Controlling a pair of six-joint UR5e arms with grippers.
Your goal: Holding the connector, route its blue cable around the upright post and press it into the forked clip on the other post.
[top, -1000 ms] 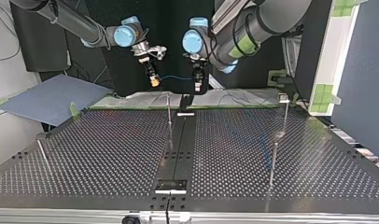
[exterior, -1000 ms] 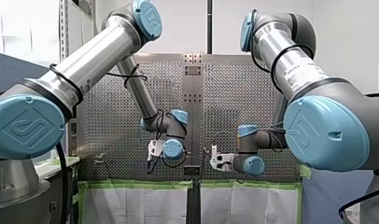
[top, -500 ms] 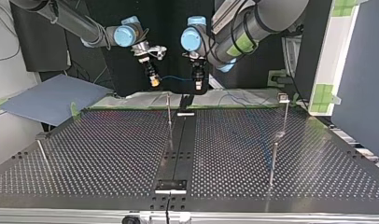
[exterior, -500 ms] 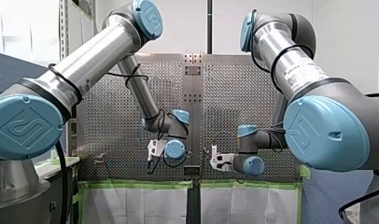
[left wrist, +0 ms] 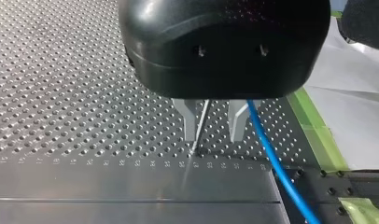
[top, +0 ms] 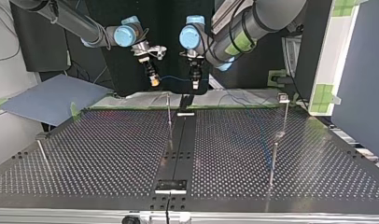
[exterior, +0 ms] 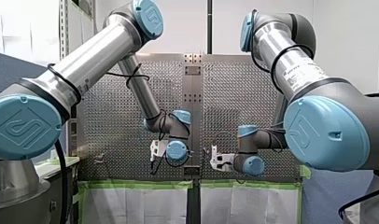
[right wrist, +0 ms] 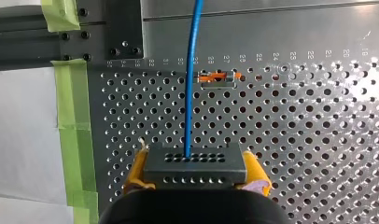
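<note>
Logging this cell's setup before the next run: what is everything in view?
connector: one, dark grey, held between yellow pads.
blue cable: one, blue, from the connector out over the table.
posts: at least three, thin metal, upright on the table.
clip: one, grey, atop the post at the top view's right.
orange piece: one, ahead of the connector.
table: one, perforated metal, below both grippers.
green tape: strips, along the table's edge.
sheet: one, blue-grey, beside the table at the top view's left.
left gripper: black, metal fingers, open.
right gripper: yellow pads, shut on the connector.
</note>
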